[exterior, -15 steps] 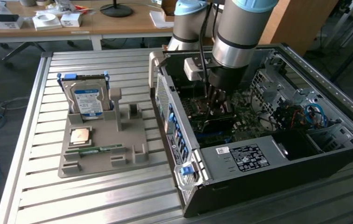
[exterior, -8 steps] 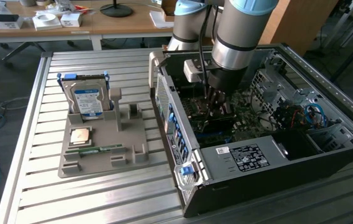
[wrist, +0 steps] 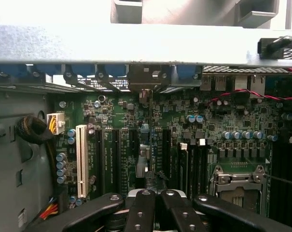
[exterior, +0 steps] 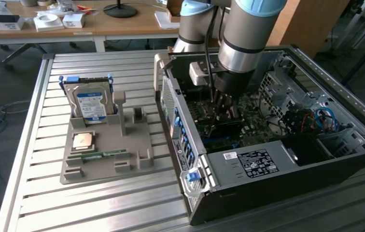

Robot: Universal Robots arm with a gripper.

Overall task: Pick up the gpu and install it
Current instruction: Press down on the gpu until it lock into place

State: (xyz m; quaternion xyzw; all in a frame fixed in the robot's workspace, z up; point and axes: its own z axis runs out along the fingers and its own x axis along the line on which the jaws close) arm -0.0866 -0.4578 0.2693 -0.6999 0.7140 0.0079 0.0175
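We can read no text in either view. A black label (exterior: 252, 163) on the power supply (exterior: 259, 166) carries pale print and a few small marks, but the characters are too small for us to read. The hard drive (exterior: 92, 102) standing in the grey holder (exterior: 108, 154) has a blue and white label (exterior: 93, 104) whose lettering we cannot make out. In the wrist view we see faint white print running along the dark slots (wrist: 118, 154) on the motherboard (wrist: 218, 118), also illegible.
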